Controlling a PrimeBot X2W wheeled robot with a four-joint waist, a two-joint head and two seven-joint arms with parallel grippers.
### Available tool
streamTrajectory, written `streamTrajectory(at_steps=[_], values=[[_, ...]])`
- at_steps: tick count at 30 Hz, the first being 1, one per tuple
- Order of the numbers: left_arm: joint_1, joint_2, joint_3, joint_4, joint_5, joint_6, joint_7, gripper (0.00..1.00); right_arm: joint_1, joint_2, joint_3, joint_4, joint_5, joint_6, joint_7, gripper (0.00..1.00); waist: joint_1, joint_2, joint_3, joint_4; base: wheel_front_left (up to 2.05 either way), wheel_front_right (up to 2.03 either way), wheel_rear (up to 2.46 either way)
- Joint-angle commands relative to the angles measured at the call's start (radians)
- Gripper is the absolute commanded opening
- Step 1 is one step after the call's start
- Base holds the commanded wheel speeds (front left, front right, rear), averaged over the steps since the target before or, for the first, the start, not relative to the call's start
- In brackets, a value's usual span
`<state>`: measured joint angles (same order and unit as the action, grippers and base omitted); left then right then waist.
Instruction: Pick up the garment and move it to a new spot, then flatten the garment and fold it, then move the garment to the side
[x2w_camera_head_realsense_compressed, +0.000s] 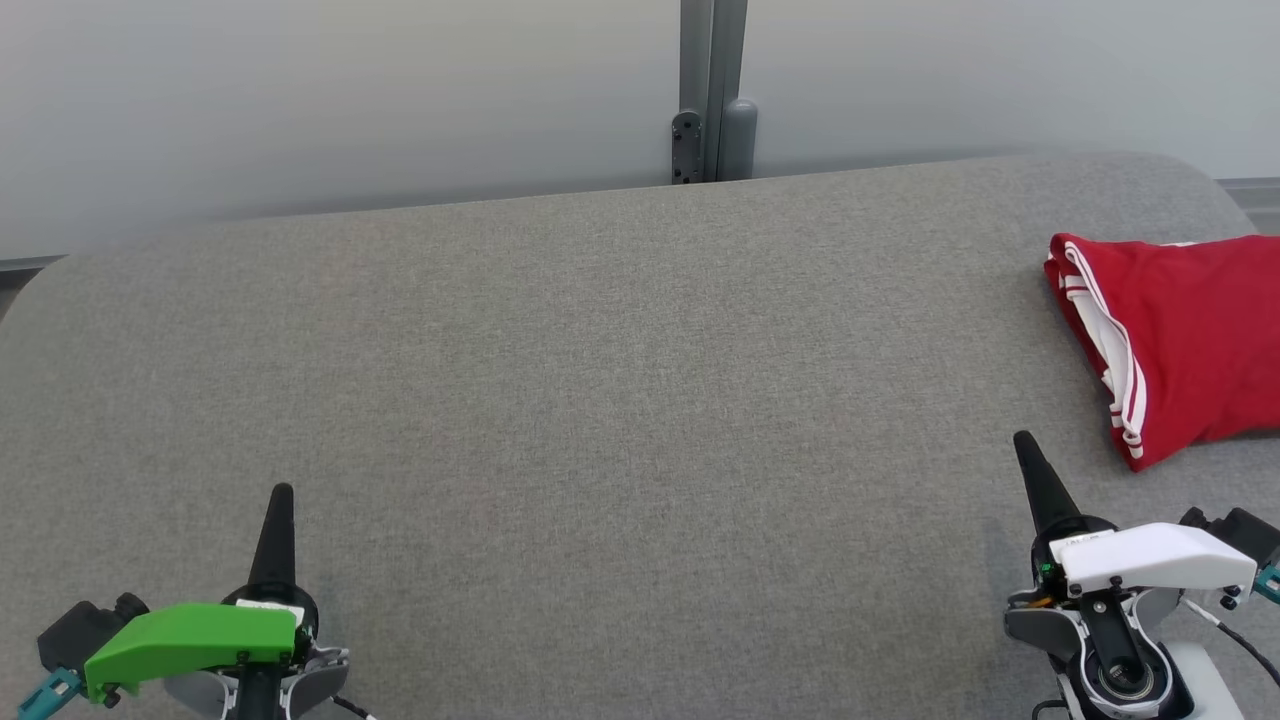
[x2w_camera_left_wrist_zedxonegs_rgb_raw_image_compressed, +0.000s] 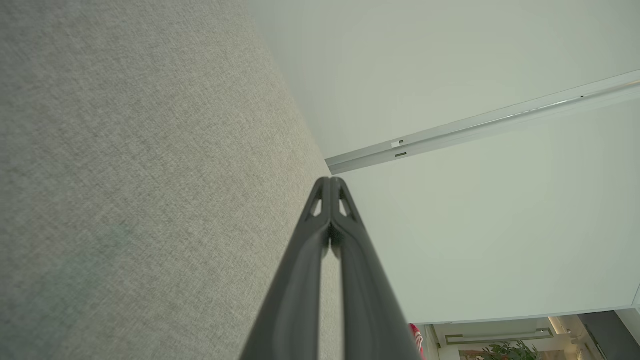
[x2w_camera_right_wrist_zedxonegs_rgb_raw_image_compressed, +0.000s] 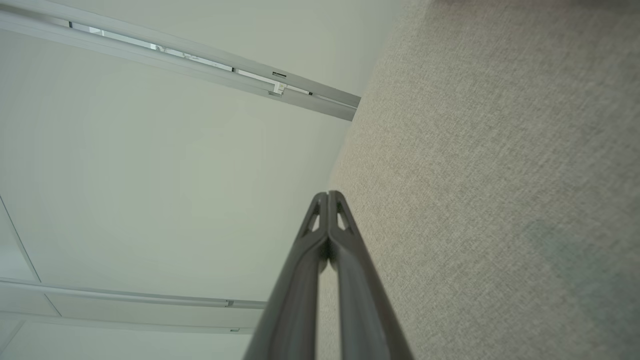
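The garment (x2w_camera_head_realsense_compressed: 1180, 340) is red with white side stripes and lies folded at the right edge of the grey fabric table (x2w_camera_head_realsense_compressed: 600, 400), partly cut off by the head view's border. My right gripper (x2w_camera_head_realsense_compressed: 1022, 440) rests low at the right, shut and holding nothing, a short way in front and left of the garment. At the lower left my left gripper (x2w_camera_head_realsense_compressed: 283, 490) is shut too, far from the cloth. Each wrist view shows its own fingers pressed together: left gripper (x2w_camera_left_wrist_zedxonegs_rgb_raw_image_compressed: 330, 180), right gripper (x2w_camera_right_wrist_zedxonegs_rgb_raw_image_compressed: 327, 194). A sliver of red garment (x2w_camera_left_wrist_zedxonegs_rgb_raw_image_compressed: 416, 340) peeks beside the left fingers.
A pale wall runs behind the table, with a grey post and bracket (x2w_camera_head_realsense_compressed: 712, 90) at its middle. The table's far edge curves down at both back corners.
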<state>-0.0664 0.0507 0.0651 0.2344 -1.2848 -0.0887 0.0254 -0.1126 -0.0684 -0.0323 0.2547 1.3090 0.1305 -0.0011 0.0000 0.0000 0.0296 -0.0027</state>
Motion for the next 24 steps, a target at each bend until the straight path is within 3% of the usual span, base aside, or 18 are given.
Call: streamTrajectory(at_steps=[1, 24], values=[[-0.020, 0.002, 0.008, -0.003, -0.024, -0.009, 0.006, 0.00, 0.002, -0.004, -0.006, -0.010, 0.027, 0.001, 0.008, 0.00, 0.0000, 0.0000, -0.001, 0.000, 0.00, 0.00, 0.00], [-0.038, 0.002, 0.032, 0.006, -0.200, -0.029, 0.054, 0.00, 0.007, -0.002, -0.037, -0.013, 0.198, 0.000, 0.060, 0.00, 0.0000, 0.0000, -0.014, 0.001, 0.00, 0.00, 0.00]])
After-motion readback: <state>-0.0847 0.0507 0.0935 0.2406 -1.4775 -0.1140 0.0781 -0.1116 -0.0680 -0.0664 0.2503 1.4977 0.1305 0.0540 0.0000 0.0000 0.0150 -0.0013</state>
